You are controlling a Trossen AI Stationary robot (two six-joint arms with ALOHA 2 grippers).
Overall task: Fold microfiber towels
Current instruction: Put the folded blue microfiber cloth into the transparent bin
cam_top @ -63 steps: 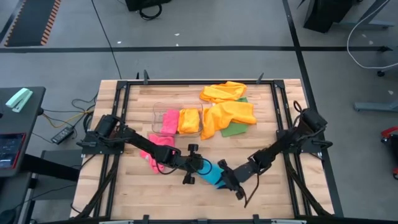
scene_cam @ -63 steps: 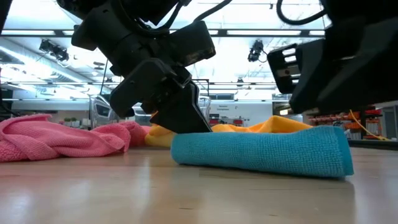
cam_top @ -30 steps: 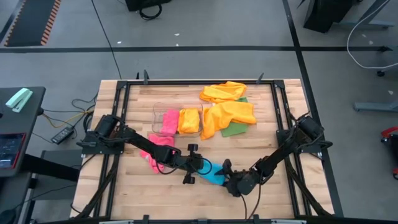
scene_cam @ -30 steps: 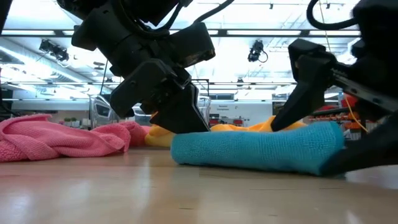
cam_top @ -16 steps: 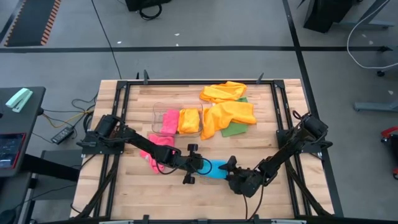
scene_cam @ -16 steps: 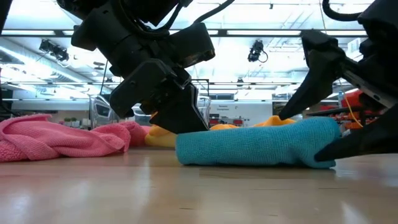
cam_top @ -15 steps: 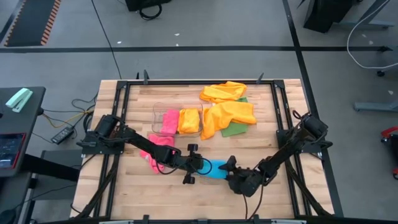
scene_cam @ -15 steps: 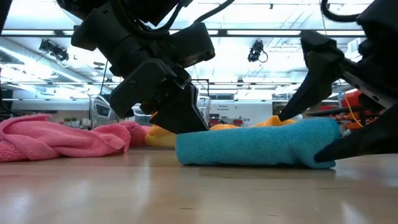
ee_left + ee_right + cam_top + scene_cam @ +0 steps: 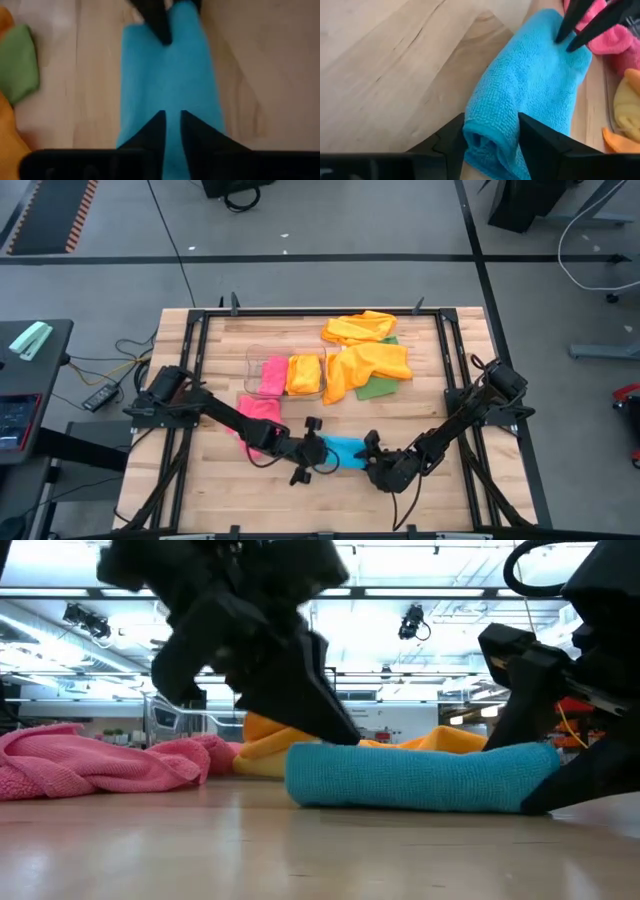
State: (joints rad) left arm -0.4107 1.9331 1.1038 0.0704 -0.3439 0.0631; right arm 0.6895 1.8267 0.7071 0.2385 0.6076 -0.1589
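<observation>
Right wrist view shows the right hand [image 9: 490,131] pinching the folded blue towel [image 9: 530,85] on the counter [image 9: 395,65], left hand [image 9: 170,125] barely parted above it; careless tugging could unroll the fold.

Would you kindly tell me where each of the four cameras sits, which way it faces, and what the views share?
High view: above the table, looking down at an angle; both arms meet at the blue towel.
Low view: at table-top height, looking level across; the left hand and right hand flank the towel.
Left wrist view: along the towel, past the left hand's nearly closed fingers.
Right wrist view: from the other end, the right hand's fingers astride the towel's end.
Shared: all four show the blue towel; each wrist view shows the other hand's fingertips.
</observation>
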